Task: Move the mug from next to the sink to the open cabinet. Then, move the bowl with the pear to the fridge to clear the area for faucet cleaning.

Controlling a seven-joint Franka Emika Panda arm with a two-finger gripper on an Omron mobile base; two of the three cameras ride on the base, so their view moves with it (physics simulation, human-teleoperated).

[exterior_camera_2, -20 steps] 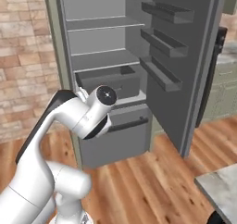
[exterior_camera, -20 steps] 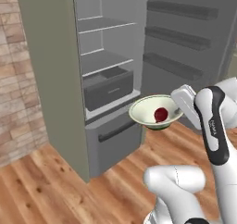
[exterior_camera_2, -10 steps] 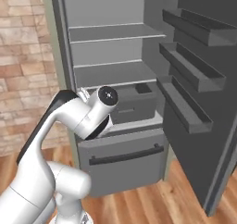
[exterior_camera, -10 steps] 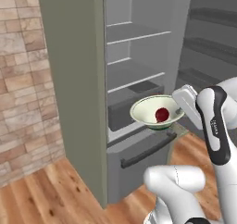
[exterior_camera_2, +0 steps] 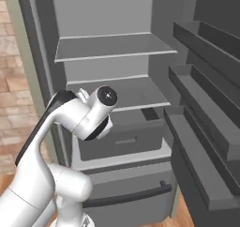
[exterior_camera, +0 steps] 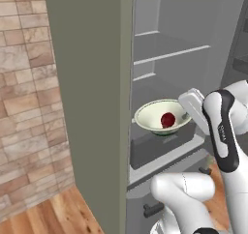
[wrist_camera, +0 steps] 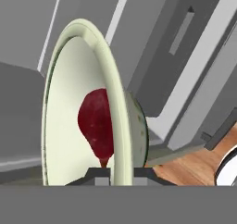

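**Bowl and pear at the fridge mouth, ready to be set down**

The arm holds the bowl level in front of the open fridge, with the dark red pear lying near its middle. From the hand view the fingers are pinching the bowl's rim, one tip inside the wall and one outside, closed tight on that thin edge. The bowl hangs just outside the fridge's front edge, above the dark drawer and in front of the fridge's lower white shelf; a second shelf sits higher in the fridge.

To my eye the step in hand is carrying the bowl inside the fridge and resting it there. The grip is on one edge only, so I would expect the far side to want to droop; keeping the wrist flat matters, or the pear could roll to the low side and out. The natural landing spot looks like a flat shelf inside the fridge, which means lifting the bowl clear of that shelf's front lip before pushing in. The door bins on the fridge's open door stand close beside the arm's path, so a straight push in seems safer than a sweep. I would release only once the bowl's base sits flat on the shelf.
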